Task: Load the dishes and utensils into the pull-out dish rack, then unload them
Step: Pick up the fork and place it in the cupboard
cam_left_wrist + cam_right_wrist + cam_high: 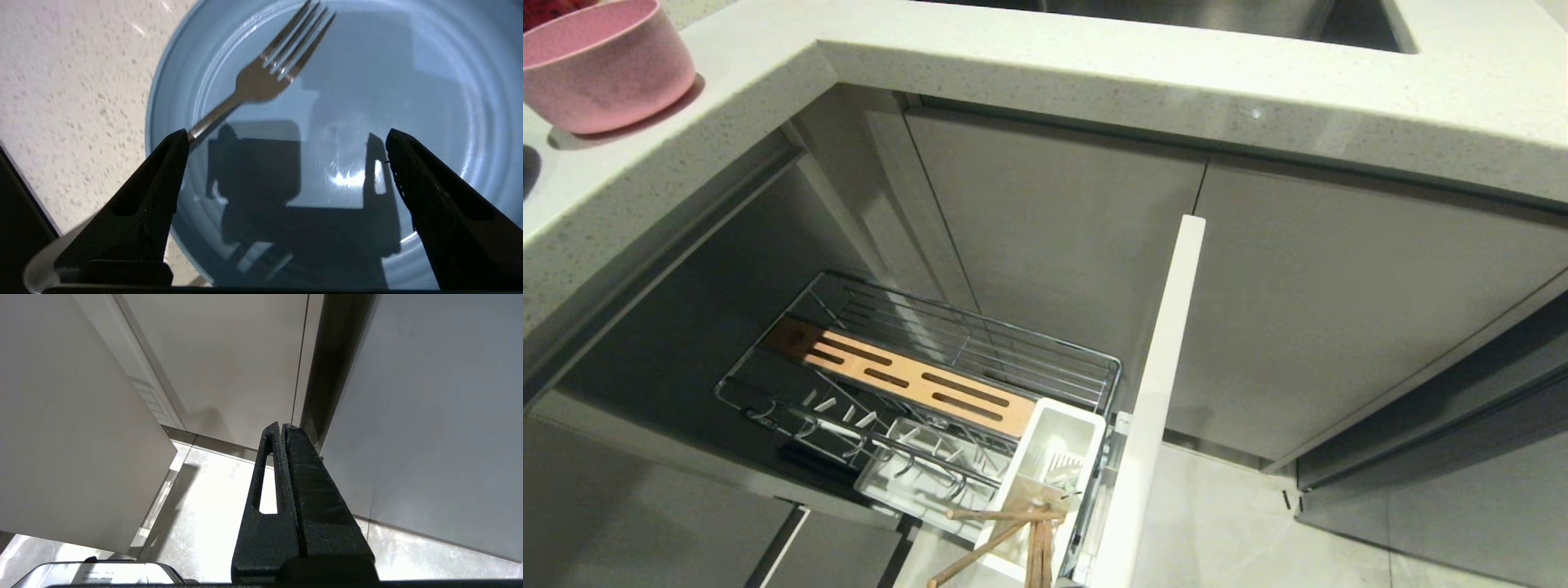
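Observation:
In the left wrist view my left gripper hangs open over the light-blue plate on the speckled counter. A silver fork lies on that plate, tines pointing away, its handle running under one finger; nothing sits between the jaws. The pink bowl stands on the counter at the head view's upper left. Below, the pull-out dish rack is drawn out, and wooden chopsticks stand in its white utensil cup. My right gripper is shut, parked low over the floor.
The rack's white front panel juts out edge-on beside the basket. Grey cabinet doors stand behind it. The counter edge overhangs the rack, with a steel sink further back. Tiled floor lies to the right.

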Tool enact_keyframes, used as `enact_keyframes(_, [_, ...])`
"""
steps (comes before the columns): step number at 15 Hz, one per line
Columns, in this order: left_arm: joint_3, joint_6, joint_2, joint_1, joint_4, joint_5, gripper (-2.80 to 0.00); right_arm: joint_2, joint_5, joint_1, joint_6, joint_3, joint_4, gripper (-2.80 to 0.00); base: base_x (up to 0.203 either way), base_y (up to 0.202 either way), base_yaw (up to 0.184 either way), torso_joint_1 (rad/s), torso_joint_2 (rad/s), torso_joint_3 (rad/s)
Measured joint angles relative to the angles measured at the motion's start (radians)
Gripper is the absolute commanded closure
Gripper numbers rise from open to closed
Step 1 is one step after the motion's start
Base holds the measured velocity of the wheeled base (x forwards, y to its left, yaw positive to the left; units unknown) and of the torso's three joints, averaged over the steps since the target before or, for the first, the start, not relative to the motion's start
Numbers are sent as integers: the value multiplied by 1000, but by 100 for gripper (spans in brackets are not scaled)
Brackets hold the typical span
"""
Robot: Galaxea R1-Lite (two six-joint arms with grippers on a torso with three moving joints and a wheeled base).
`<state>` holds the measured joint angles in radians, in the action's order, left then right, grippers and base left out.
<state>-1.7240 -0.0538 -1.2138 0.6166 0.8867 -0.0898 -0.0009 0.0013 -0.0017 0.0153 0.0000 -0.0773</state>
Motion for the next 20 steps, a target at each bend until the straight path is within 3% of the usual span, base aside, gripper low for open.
enact_keyframes(10, [7,-2,-21,44,-75,12,-280,0,0,0,0,0,0,0,0,0,0,0,0,0])
enact_keyframes(20, [10,-3,-77,51,-56,-4,-280,0,0,0,0,0,0,0,0,0,0,0,0,0])
